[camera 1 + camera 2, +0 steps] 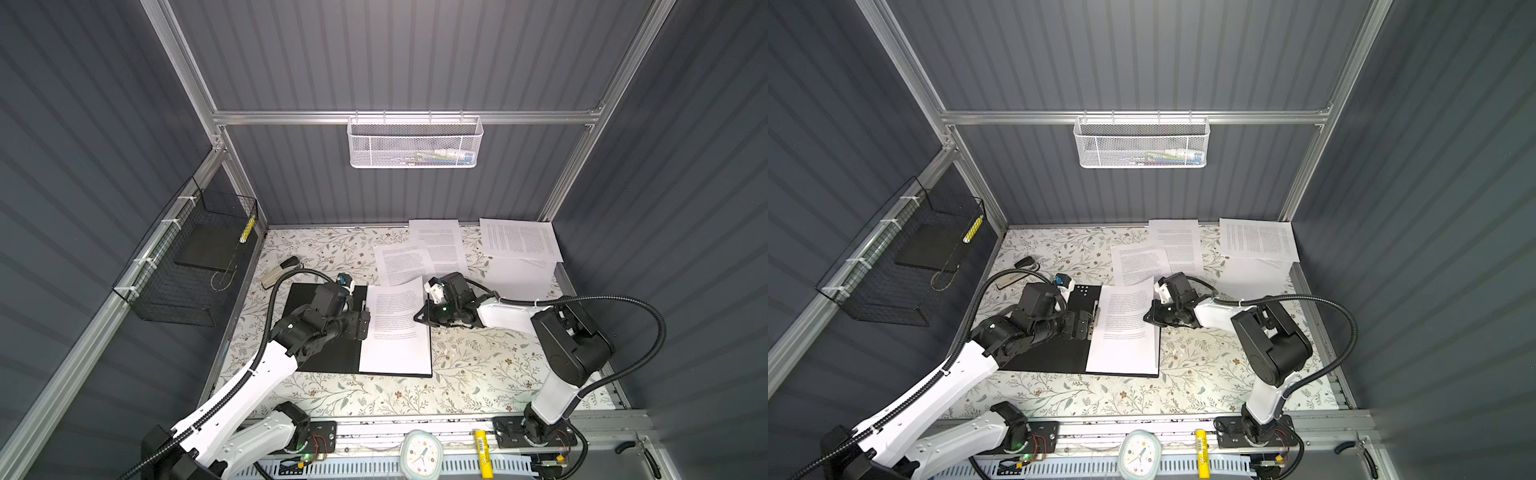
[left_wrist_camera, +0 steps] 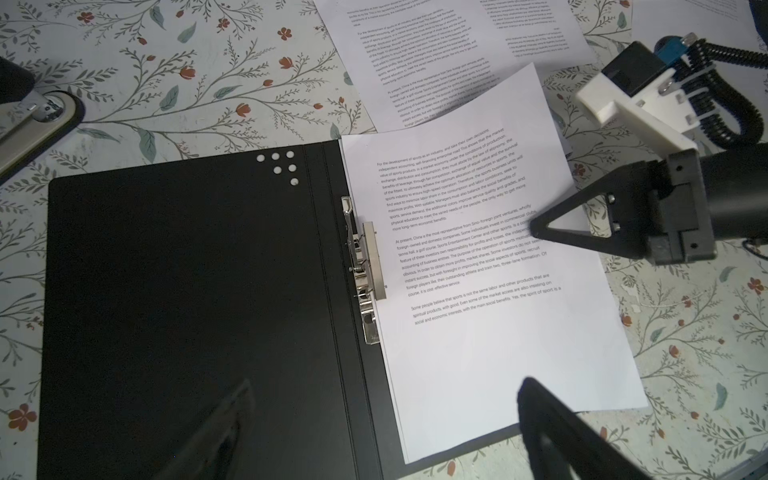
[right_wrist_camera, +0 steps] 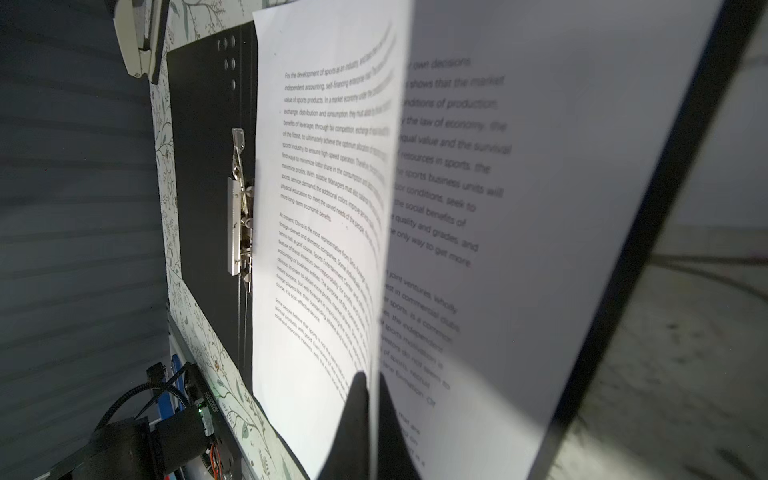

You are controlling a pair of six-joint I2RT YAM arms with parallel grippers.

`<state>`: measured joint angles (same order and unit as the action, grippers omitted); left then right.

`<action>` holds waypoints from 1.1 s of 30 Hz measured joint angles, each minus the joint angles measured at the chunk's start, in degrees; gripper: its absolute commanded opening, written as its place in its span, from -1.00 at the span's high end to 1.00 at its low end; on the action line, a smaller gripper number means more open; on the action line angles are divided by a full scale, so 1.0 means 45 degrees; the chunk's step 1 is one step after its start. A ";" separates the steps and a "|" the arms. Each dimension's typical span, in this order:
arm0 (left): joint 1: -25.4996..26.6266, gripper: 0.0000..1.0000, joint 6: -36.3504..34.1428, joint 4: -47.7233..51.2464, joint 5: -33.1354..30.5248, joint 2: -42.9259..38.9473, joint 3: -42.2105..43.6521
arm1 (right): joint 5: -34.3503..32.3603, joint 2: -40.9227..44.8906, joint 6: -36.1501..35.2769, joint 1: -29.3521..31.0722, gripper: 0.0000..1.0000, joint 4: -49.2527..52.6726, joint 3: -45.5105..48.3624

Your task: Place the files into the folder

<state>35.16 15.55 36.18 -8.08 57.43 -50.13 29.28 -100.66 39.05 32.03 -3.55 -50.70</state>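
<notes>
My right gripper is fully closed and pinches the printed sheet a little inside its outer edge, so the paper rises there in a small ridge. My left gripper hangs with its fingers wide apart above the open folder and holds nothing.

The folder lies flat on the flowered table with the black inside up. The sheet covers its right half, slightly turned, and one corner goes out over the far edge. The inner edge of the sheet is just beside the metal clip (I cannot tell if it is under the plate or only against it).

I think the step now is to seat this sheet squarely. I should push low and slowly toward the spine and turn it a little, because a hard push will only make the ridge bigger. The other files lie on the table beyond the folder, toward the back wall.
</notes>
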 measured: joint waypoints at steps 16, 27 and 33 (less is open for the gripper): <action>0.0000 -1.00 -0.0034 0.0000 0.0049 0.0063 0.0000 | 0.0194 -0.0238 0.0102 0.0078 1.00 -0.0194 -0.0005; 0.0000 -0.99 -0.0039 0.0000 0.0053 0.0151 0.0000 | 0.0233 -0.0253 0.0136 0.0146 0.85 -0.0253 -0.0180; 0.0000 -0.99 -0.0039 0.0000 0.0058 0.0160 0.0000 | 0.0253 -0.0253 0.0219 0.0146 0.62 -0.0253 -0.0189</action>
<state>35.16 15.38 36.18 -7.81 58.15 -50.13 30.41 -101.80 40.03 32.69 -4.69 -51.55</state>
